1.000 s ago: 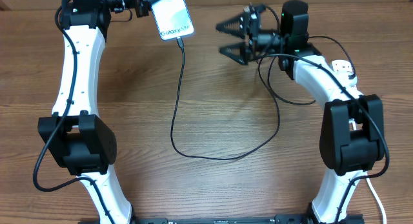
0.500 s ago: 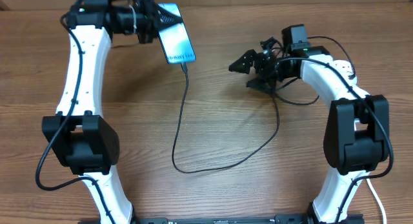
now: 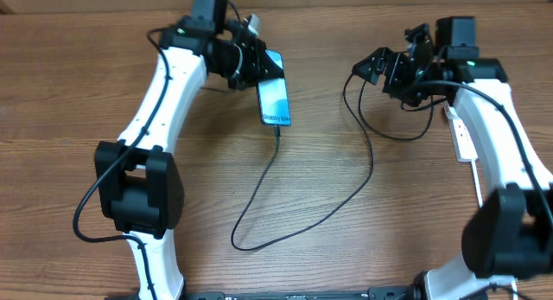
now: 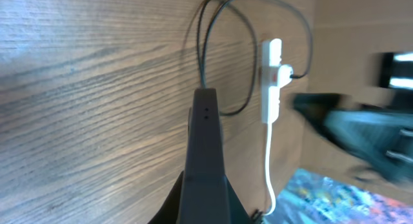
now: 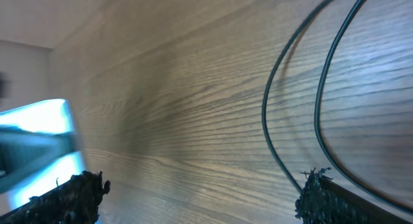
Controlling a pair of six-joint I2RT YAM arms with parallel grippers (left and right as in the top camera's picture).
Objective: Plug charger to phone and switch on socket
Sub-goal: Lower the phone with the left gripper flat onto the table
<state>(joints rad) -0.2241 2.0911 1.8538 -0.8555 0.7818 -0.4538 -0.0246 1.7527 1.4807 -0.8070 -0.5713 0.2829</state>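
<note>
Phone (image 3: 275,104), seen from overhead, sits clamped in your left gripper (image 3: 257,71) near the table's (image 3: 78,101) far edge, charger (image 3: 259,192) plugged into its near end; your right gripper (image 3: 386,68) hangs wide apart, well right of it. Left wrist alone shows the socket (image 4: 271,88) whole, past the edge-on phone. Right wrist: charger's 2 strands run past your right finger; phone glows far left.

small writing on phone (image 3: 275,101) screen, starting 'Galaxy'
</note>
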